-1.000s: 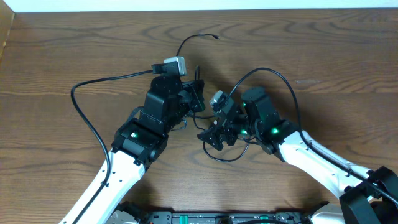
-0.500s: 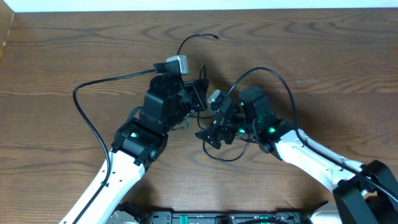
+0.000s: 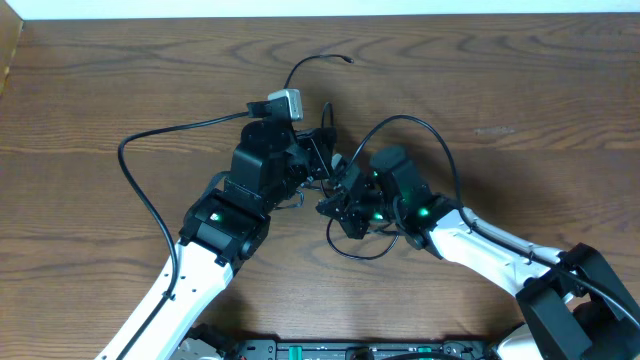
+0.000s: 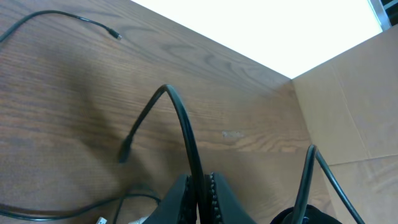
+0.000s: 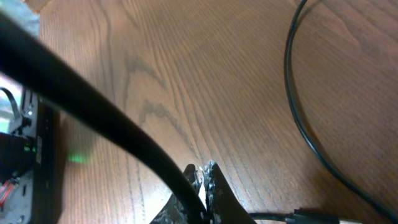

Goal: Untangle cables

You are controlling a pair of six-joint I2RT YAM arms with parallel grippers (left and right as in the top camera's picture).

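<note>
Nearest the arm bases, at mid-table, right gripper [image 5: 203,177]: jaws pressed together. Cannot tell whether anything is pinched between them. Just beyond and close beside it, left gripper [image 4: 199,186]: jaws clamped on the black cable [image 4: 180,118], which rises from the fingers, bends over sharply and droops toward the wooden table [image 3: 520,80]. Farther back, a thin black run of cable curves to a small plug [image 3: 349,61] lying on the wood.
</note>
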